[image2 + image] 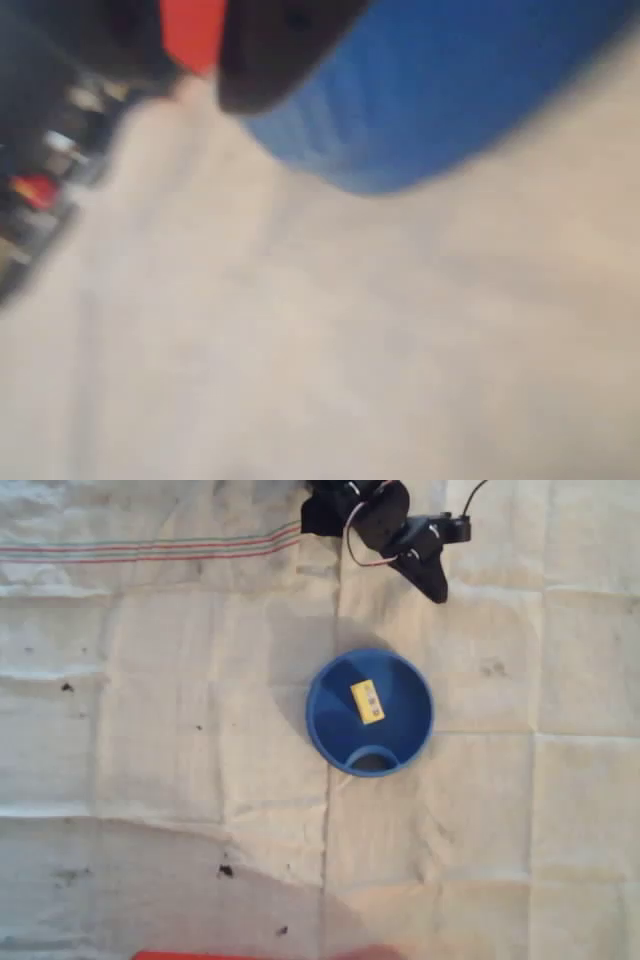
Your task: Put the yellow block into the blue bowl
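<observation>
The yellow block point(367, 701) lies flat inside the blue bowl point(330, 730), well below the gripper point(432, 585), which is clear of the rim; its jaws are shut.

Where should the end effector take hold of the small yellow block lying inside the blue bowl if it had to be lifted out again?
Probably across the two long sides of the small bright yellow rectangular block, coming straight down from above. It lies flat inside the round deep blue plastic bowl, whose walls block a sideways approach; its narrow width suits the fingers.
</observation>
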Tool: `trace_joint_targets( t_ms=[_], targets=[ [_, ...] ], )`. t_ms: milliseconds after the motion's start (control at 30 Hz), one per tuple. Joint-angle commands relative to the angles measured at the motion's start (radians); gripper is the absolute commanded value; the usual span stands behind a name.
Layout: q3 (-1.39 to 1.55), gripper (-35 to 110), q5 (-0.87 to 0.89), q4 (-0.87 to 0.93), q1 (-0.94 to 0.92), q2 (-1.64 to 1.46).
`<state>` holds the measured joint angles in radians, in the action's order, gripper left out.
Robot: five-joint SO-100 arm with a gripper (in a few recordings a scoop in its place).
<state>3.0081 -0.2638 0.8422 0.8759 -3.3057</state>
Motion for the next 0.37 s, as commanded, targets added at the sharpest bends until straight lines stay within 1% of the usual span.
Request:
trace_joint_targets(
  t_ms=[0, 333],
  targets=[
    [0.176, 0, 0.002, -0.029, 0.006, -0.063],
    [0.192, 0, 0.009, -0.025, 0.003, -0.094]
  ],
)
